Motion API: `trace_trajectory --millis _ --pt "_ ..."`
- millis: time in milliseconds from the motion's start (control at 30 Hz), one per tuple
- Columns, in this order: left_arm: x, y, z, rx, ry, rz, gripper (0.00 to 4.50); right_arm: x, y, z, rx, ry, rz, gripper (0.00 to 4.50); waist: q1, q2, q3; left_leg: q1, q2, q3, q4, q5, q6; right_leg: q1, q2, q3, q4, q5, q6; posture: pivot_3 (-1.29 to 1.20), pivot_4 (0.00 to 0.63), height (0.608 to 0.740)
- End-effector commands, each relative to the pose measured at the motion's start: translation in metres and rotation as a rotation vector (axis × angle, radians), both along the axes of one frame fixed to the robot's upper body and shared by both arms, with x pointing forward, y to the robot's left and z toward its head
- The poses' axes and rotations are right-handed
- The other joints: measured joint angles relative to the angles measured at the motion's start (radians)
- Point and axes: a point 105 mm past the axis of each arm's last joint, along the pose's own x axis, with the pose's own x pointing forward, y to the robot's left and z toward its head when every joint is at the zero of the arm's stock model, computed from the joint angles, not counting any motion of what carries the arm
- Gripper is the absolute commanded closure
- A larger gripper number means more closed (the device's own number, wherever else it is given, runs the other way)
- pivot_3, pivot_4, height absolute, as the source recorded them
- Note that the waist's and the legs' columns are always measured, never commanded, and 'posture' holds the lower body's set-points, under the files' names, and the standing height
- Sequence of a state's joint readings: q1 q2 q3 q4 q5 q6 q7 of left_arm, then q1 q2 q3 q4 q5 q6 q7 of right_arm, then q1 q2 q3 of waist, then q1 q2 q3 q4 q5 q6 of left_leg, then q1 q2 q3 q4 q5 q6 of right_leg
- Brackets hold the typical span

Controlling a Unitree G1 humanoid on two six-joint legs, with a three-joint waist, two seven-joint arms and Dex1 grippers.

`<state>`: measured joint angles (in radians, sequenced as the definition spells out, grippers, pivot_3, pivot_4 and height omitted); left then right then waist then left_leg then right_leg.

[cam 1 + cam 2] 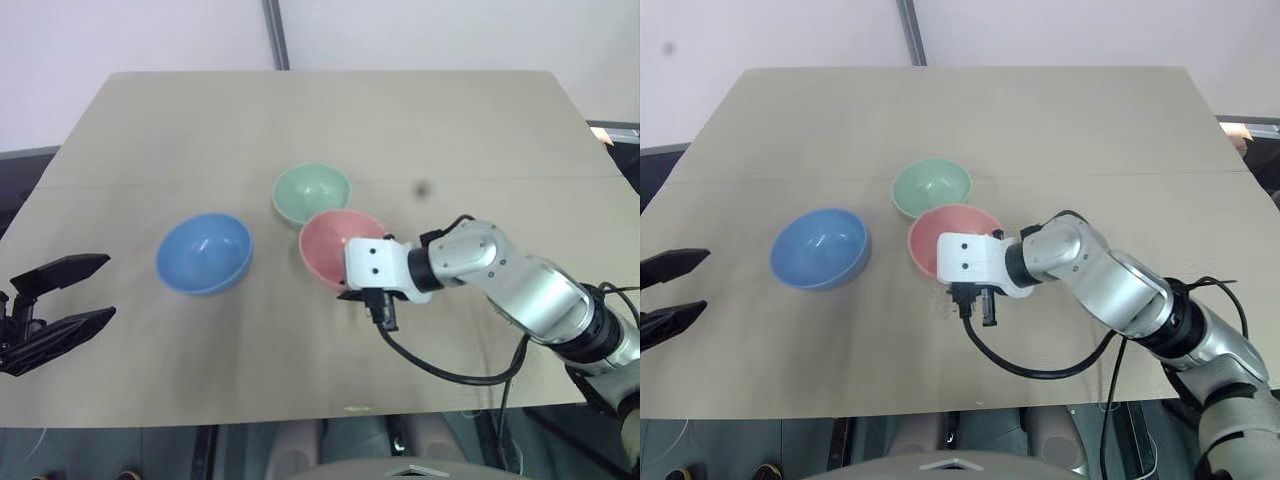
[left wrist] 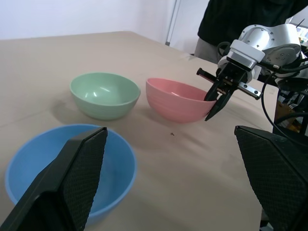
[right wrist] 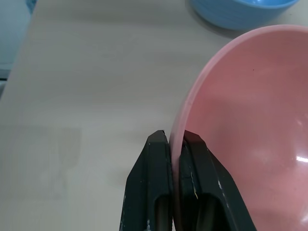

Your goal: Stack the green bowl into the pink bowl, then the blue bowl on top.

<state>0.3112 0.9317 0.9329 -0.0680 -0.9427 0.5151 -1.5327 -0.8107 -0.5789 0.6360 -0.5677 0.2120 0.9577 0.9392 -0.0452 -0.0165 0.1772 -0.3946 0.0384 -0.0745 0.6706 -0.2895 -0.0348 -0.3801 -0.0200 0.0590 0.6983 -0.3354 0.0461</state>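
Observation:
Three bowls stand mid-table: the blue bowl (image 1: 204, 252) to the left, the green bowl (image 1: 312, 192) farther back, and the pink bowl (image 1: 330, 245) just in front of the green one, close beside it. My right gripper (image 3: 175, 137) is shut on the pink bowl's near right rim (image 3: 185, 113), one finger inside and one outside. Whether the pink bowl rests on the table or is slightly raised, I cannot tell. My left gripper (image 1: 110, 286) hangs open at the table's left edge, well left of the blue bowl, holding nothing.
The beige table (image 1: 300, 100) has wide bare room behind the bowls and in front of them. A small dark smudge on my left eye's lens shows right of the green bowl. A black cable (image 1: 450, 372) loops below my right wrist.

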Motion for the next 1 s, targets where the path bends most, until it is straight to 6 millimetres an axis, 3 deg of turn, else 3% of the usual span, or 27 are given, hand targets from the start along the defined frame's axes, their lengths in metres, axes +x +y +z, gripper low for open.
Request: trace_trajectory --millis 33,233,300,433,633,800,1000 --pt "-0.004 0.0 0.011 0.035 -0.031 -0.011 0.0 -0.005 0.005 0.0 -0.001 0.001 0.014 3.59 0.0 0.0 0.0 0.0 0.0 0.0 0.0 0.0 0.0 0.0 0.0 0.0 0.0 0.0 0.0 0.0 0.15 0.74" --pt "-0.003 0.001 0.011 0.042 -0.033 -0.01 0.0 -0.005 0.003 -0.001 -0.004 -0.006 0.003 0.88 0.0 0.0 0.0 0.0 0.0 -0.001 0.0 0.001 -0.001 0.0 0.0 -0.001 0.0 0.0 0.0 0.0 0.15 0.74" --pt "-0.001 0.001 0.012 0.043 -0.035 -0.013 0.0 -0.004 0.002 0.003 0.001 -0.012 0.001 0.88 0.0 0.0 0.0 0.0 0.0 -0.001 0.0 0.001 -0.001 0.0 0.0 -0.002 0.0 0.0 0.0 0.0 0.15 0.74" --pt "0.0 0.0 0.013 0.044 -0.042 -0.015 0.0 -0.006 -0.006 0.03 0.075 0.017 0.001 0.88 0.0 0.0 0.0 0.0 0.0 -0.002 0.0 0.001 -0.001 0.0 0.0 -0.002 0.0 0.0 0.0 0.0 0.15 0.74" --pt "0.002 0.001 0.011 0.037 -0.052 -0.011 0.0 -0.013 -0.032 0.081 0.384 0.178 0.017 0.88 0.001 0.0 0.0 -0.001 0.0 -0.003 -0.001 0.001 -0.001 0.001 0.0 -0.003 -0.001 0.0 0.0 0.0 0.15 0.74" --pt "0.008 0.0 0.009 0.027 -0.069 -0.013 0.0 -0.001 -0.088 0.107 0.629 0.169 -0.132 0.88 0.009 0.0 0.0 -0.001 -0.001 -0.003 -0.001 0.001 -0.001 0.002 0.0 -0.004 -0.001 0.0 0.0 0.0 0.15 0.74" --pt "0.016 0.001 0.008 0.025 -0.086 -0.016 0.0 -0.005 -0.152 0.087 0.605 0.136 -0.319 0.88 0.005 0.001 0.001 -0.001 -0.002 0.0 -0.001 0.001 -0.001 0.002 0.001 -0.005 -0.001 0.0 0.0 0.0 0.15 0.74"
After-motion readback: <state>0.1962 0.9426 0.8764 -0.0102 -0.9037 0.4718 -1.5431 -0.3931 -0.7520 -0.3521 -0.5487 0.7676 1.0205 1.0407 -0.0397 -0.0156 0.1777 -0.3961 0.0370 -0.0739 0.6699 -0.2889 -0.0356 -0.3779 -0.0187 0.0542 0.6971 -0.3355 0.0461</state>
